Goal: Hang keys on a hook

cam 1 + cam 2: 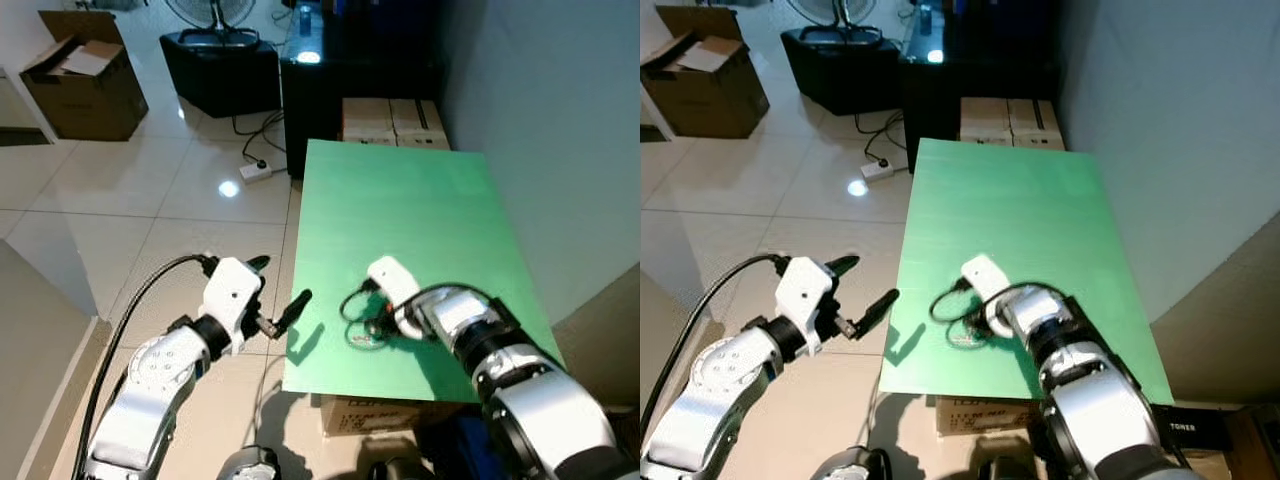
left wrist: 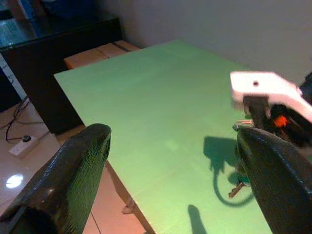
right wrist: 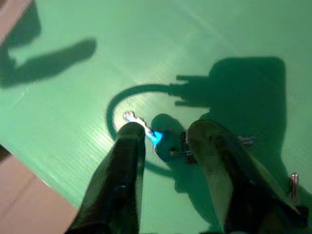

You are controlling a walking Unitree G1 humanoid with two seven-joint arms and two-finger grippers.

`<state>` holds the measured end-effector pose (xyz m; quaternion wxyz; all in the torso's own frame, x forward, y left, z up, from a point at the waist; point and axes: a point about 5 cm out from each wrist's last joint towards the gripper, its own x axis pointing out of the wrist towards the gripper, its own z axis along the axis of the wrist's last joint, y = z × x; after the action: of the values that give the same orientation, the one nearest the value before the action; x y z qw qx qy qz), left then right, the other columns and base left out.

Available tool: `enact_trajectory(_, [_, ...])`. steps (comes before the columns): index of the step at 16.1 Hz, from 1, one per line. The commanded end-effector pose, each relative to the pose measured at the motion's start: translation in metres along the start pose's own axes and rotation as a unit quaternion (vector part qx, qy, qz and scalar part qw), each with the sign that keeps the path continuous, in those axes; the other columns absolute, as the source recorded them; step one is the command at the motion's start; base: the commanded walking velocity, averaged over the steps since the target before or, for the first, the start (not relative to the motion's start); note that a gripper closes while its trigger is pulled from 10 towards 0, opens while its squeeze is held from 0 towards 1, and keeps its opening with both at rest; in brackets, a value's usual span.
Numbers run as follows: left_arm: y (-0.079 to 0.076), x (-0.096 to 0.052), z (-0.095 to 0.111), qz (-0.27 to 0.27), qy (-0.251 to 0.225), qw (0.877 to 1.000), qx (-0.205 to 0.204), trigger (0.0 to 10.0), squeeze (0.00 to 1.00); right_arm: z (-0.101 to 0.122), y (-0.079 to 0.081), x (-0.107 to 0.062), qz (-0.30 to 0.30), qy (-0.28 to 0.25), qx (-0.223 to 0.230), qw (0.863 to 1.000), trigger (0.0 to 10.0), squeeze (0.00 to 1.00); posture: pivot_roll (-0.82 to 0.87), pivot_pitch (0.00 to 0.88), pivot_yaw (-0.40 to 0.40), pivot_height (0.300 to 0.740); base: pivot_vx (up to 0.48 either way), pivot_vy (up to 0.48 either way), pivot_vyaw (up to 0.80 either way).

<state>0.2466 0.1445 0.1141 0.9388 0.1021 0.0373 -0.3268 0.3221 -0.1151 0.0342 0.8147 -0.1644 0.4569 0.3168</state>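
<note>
We see a green board point(image 1: 400, 220) lying flat on cardboard boxes point(image 1: 392, 122). Open cardboard box point(image 1: 80, 75) far left on the tiled floor point(image 1: 150, 200). Black cabinet point(image 1: 220, 70) with a fan point(image 1: 215, 15) on it, white power strip point(image 1: 256, 171) nearby, grey wall point(image 1: 560, 130) right.

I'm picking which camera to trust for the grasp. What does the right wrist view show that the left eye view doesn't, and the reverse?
Right wrist view alone: close up, a blue-headed key lies between the right gripper's two open black fingers, just above the board.

Left eye view alone: the left gripper held off the board's near left edge, a brown cardboard box on the tiled floor, and a white power strip.

Both: the flat green board and the right gripper's shadow on it.
</note>
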Motion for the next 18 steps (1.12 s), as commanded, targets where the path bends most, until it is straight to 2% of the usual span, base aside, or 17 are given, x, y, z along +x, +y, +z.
enact_trajectory(1, [0.000,0.002,0.000,-0.012,0.003,1.000,0.004,10.0,0.00,-0.002,-0.004,-0.001,-0.010,0.006,-0.021,1.000,10.0,1.00,-0.04,0.056,0.011,0.740,0.000,0.000,0.00])
enact_trajectory(3, [0.000,0.001,0.000,-0.013,0.003,1.000,0.006,10.0,0.00,-0.003,-0.005,-0.002,-0.010,0.009,-0.022,1.000,10.0,1.00,-0.04,0.057,0.016,0.740,0.000,0.000,0.00])
enact_trajectory(8, [-0.004,0.006,-0.004,0.011,0.009,1.000,0.004,10.0,0.00,0.002,-0.007,-0.003,-0.024,-0.017,-0.090,0.995,10.0,1.00,-0.04,0.061,0.008,0.740,0.000,0.000,0.00])
enact_trajectory(10, [-0.005,0.007,-0.006,0.017,0.015,1.000,0.002,10.0,0.00,-0.001,-0.008,-0.002,-0.026,-0.006,-0.125,0.992,10.0,1.00,-0.05,0.067,0.013,0.740,0.000,0.000,0.00])
enact_trajectory(11, [-0.004,0.006,-0.006,0.017,0.015,1.000,0.001,10.0,0.00,-0.001,-0.010,-0.003,-0.031,-0.001,-0.153,0.988,10.0,0.33,-0.05,0.069,0.018,0.740,0.000,0.000,0.00])
enact_trajectory(12, [-0.003,0.006,-0.006,0.009,0.016,1.000,0.000,10.0,0.00,-0.001,-0.008,-0.003,-0.014,0.006,-0.186,0.982,10.0,0.00,-0.05,0.075,0.022,0.740,0.000,0.000,0.00])
enact_trajectory(14, [-0.004,0.006,-0.004,-0.022,0.016,1.000,0.003,10.0,0.00,-0.004,-0.010,-0.005,0.001,0.030,-0.258,0.966,10.0,0.00,-0.05,0.083,0.022,0.740,0.000,0.000,0.00])
enact_trajectory(16, [-0.005,0.005,-0.002,-0.023,0.012,1.000,-0.004,10.0,0.00,-0.008,-0.013,-0.005,-0.006,0.039,-0.298,0.954,10.0,0.00,-0.05,0.087,0.021,0.740,0.000,0.000,0.00])
enact_trajectory(18, [-0.006,0.003,-0.003,-0.026,0.016,1.000,-0.002,10.0,0.00,-0.007,-0.010,-0.004,0.003,0.030,-0.323,0.946,10.0,0.00,-0.04,0.090,0.027,0.740,0.000,0.000,0.00])
